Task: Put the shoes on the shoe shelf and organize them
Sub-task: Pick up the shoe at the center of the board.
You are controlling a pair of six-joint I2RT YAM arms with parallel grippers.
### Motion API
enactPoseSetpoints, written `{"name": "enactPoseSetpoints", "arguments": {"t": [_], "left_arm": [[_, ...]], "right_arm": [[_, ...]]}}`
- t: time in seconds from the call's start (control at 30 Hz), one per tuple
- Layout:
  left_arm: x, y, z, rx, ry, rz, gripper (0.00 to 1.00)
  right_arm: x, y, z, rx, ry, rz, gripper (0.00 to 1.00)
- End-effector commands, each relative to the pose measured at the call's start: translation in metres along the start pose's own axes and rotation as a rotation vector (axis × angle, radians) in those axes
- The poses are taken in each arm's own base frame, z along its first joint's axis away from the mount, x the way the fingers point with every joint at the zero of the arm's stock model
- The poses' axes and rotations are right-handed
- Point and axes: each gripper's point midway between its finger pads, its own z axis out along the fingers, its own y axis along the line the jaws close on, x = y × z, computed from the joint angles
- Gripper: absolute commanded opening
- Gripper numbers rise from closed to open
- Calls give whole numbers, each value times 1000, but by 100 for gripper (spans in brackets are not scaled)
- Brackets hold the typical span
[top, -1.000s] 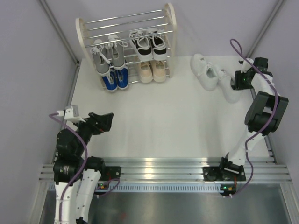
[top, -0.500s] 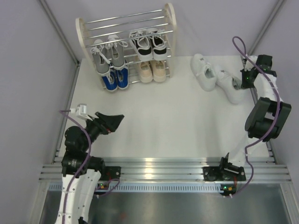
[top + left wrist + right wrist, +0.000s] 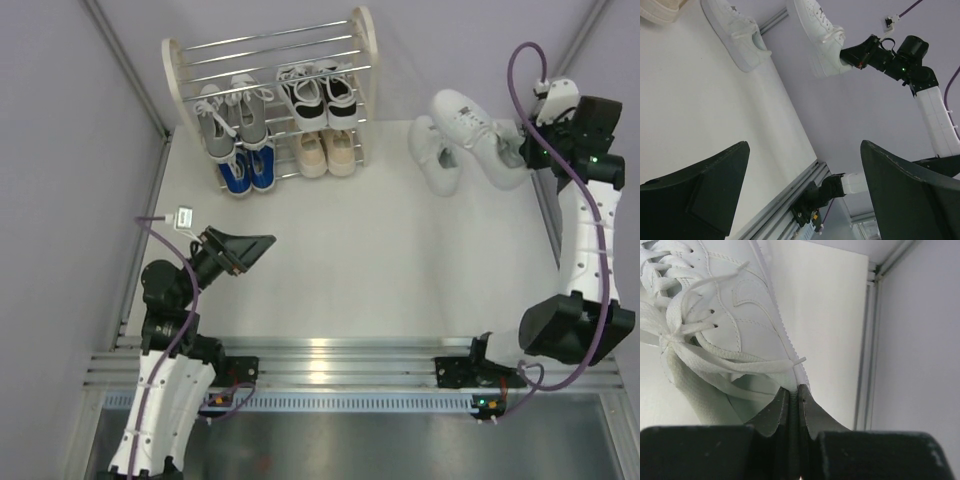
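Note:
My right gripper (image 3: pixel 519 150) is shut on the heel rim of an all-white shoe (image 3: pixel 478 122), which hangs above the table's far right corner. In the right wrist view the jaws (image 3: pixel 794 390) pinch the shoe's collar (image 3: pixel 735 315). Its mate (image 3: pixel 437 155) lies on the table just left of it. The shoe shelf (image 3: pixel 367 60) stands at the far left. It holds grey shoes (image 3: pixel 232 122), black-and-white shoes (image 3: pixel 320 92), blue shoes (image 3: pixel 248 173) and beige shoes (image 3: pixel 327 153). High over the table's left side, my left gripper (image 3: pixel 260 247) is open and holds nothing (image 3: pixel 805 165).
Grey walls close in both sides. A metal rail (image 3: pixel 330 360) runs along the near edge with both arm bases on it. The shelf's top rods (image 3: pixel 270 50) carry nothing. In the left wrist view the right arm (image 3: pixel 900 57) holds the raised shoe (image 3: pixel 817 35).
My right gripper closed on the white shoe's heel and lifted it off the table, up and toward the back. The left arm swung forward and right, still open.

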Motion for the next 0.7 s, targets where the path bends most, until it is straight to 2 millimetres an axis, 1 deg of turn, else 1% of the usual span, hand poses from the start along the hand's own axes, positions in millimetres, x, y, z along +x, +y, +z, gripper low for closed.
{"name": "enactPoseSetpoints", "arguments": {"t": [0.0, 0.03, 0.07, 0.1, 0.13, 0.17, 0.2, 0.23, 0.27, 0.3, 0.33, 0.37, 0.4, 0.43, 0.47, 0.5, 0.53, 0.6, 0.67], "left_arm": [[-12, -23, 6, 79, -10, 46, 98], [-13, -25, 8, 80, -5, 45, 98], [-15, -25, 13, 73, 2, 38, 98], [-17, -26, 15, 74, 3, 50, 98], [-19, -27, 17, 73, 3, 49, 98], [-17, -25, 22, 71, 20, 41, 98], [-21, -28, 26, 74, 10, 43, 98], [-21, -29, 29, 75, 12, 40, 98], [-15, -32, 37, 79, 44, 27, 98], [-17, -29, 43, 65, 30, 32, 98], [-5, -35, 48, 82, 68, 25, 98], [2, -30, 58, 66, 89, 18, 98], [4, -30, 65, 59, 78, 36, 98], [11, -32, 70, 62, 94, 38, 98], [30, -35, 78, 74, 149, 35, 98], [35, -33, 83, 65, 155, 32, 98], [44, -34, 85, 69, 182, 29, 98], [48, -29, 89, 51, 193, 27, 98], [47, -26, 90, 38, 179, 30, 98]], "right_arm": [[-42, 78, -42, -228, -167, -56, 0], [-41, 95, -47, -274, -171, -66, 0], [-38, 127, -56, -361, -183, -95, 0], [-36, 144, -60, -404, -184, -105, 0], [-34, 166, -65, -462, -186, -127, 0], [-33, 198, -77, -547, -202, -169, 0], [-26, 215, -78, -596, -197, -190, 0], [-23, 231, -84, -657, -200, -214, 0], [-18, 247, -88, -714, -192, -236, 0], [-14, 252, -89, -732, -183, -259, 0], [-11, 257, -90, -750, -172, -276, 0], [-8, 267, -91, -778, -167, -301, 0], [-8, 273, -95, -797, -169, -316, 0], [-7, 280, -98, -823, -168, -323, 0], [-6, 289, -103, -858, -168, -330, 0], [-5, 291, -104, -868, -167, -330, 0], [-4, 294, -105, -879, -166, -333, 0], [-2, 297, -110, -890, -172, -345, 0], [-1, 297, -115, -894, -181, -350, 0]]}}
